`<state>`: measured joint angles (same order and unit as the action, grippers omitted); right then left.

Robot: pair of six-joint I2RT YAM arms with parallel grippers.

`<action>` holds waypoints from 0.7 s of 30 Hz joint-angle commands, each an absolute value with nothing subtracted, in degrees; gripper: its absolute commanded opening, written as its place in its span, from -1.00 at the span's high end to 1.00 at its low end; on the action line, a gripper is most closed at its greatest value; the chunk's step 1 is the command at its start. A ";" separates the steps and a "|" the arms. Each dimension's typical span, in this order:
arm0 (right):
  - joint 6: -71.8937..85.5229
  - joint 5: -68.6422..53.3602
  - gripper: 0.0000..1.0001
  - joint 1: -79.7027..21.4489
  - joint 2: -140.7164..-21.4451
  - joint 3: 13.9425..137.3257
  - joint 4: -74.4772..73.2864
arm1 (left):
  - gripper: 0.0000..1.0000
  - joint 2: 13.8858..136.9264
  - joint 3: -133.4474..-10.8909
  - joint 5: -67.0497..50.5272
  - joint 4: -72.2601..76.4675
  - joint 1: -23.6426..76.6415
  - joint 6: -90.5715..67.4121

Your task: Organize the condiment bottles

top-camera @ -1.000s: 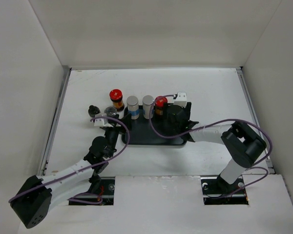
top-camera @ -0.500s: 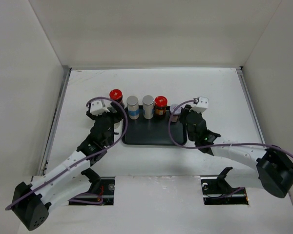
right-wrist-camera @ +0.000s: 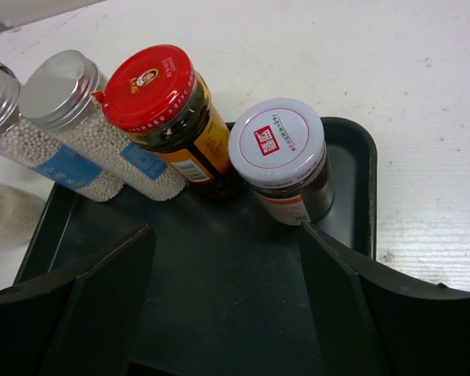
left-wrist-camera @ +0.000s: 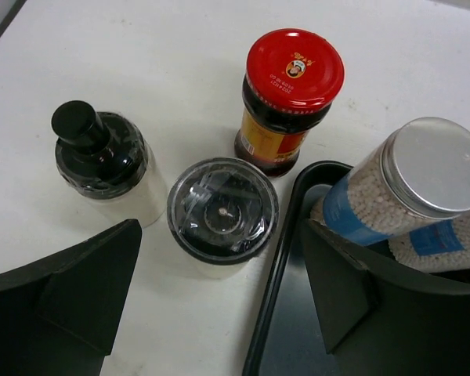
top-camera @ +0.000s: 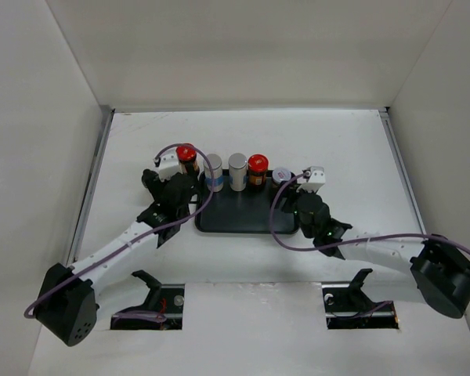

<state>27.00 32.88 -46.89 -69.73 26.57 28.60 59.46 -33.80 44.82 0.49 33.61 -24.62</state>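
Note:
In the black tray (right-wrist-camera: 219, 274) two silver-capped cylinders (right-wrist-camera: 59, 90), a red-lidded jar (right-wrist-camera: 153, 94) and a silvery-lidded jar (right-wrist-camera: 278, 145) stand in a row along the far side. My right gripper (right-wrist-camera: 223, 301) is open just short of the silvery-lidded jar, holding nothing. On the table left of the tray stand a second red-lidded jar (left-wrist-camera: 292, 94), a clear shaker (left-wrist-camera: 222, 211) and a black-capped bottle (left-wrist-camera: 98, 157). My left gripper (left-wrist-camera: 219, 294) is open with the shaker just ahead between its fingers and its right finger over the tray rim (left-wrist-camera: 286, 258).
From above, the tray (top-camera: 247, 219) lies mid-table with both grippers at its ends, left gripper (top-camera: 178, 186) and right gripper (top-camera: 295, 197). White walls enclose the table on three sides. Purple cables loop over both wrists.
The right gripper has opened and backed off the silvery-lidded jar, which now stands at the tray's right end. The left gripper has moved right, closer to the shaker and tray.

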 commanded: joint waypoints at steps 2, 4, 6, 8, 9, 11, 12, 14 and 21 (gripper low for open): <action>27.86 31.12 -0.62 -47.33 -67.59 26.10 33.75 | -0.65 63.01 -37.88 42.37 2.28 30.37 -23.38; 27.86 31.11 -0.62 -47.59 -67.41 26.10 33.75 | -0.64 65.38 -38.49 41.49 2.72 28.96 -23.29; 27.60 31.46 -0.63 -47.94 -66.89 25.93 33.75 | -0.59 67.14 -38.58 41.05 3.86 28.26 -23.20; 27.77 31.64 -0.64 -47.94 -66.53 25.67 33.75 | -0.52 69.16 -39.02 40.70 4.57 27.20 -23.03; 27.86 31.29 -0.64 -47.94 -66.53 25.58 33.75 | -0.47 69.87 -39.28 40.17 4.92 26.85 -22.94; 27.78 31.29 -0.64 -47.94 -66.79 25.66 33.75 | -0.32 70.40 -39.03 39.38 6.58 26.76 -22.94; 27.60 31.55 -0.64 -47.94 -66.97 25.84 33.75 | -0.22 70.49 -38.94 39.11 7.46 26.76 -22.94; 27.60 31.47 -0.64 -47.94 -67.50 25.84 33.92 | 0.02 69.62 -39.02 39.46 7.39 27.20 -22.94; 27.68 31.20 -0.64 -47.94 -67.76 25.49 35.07 | 0.27 55.30 -38.40 44.29 3.79 34.04 -21.36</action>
<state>27.07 31.62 -47.35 -67.94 25.63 30.68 63.16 -36.47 40.53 0.58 31.53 -22.63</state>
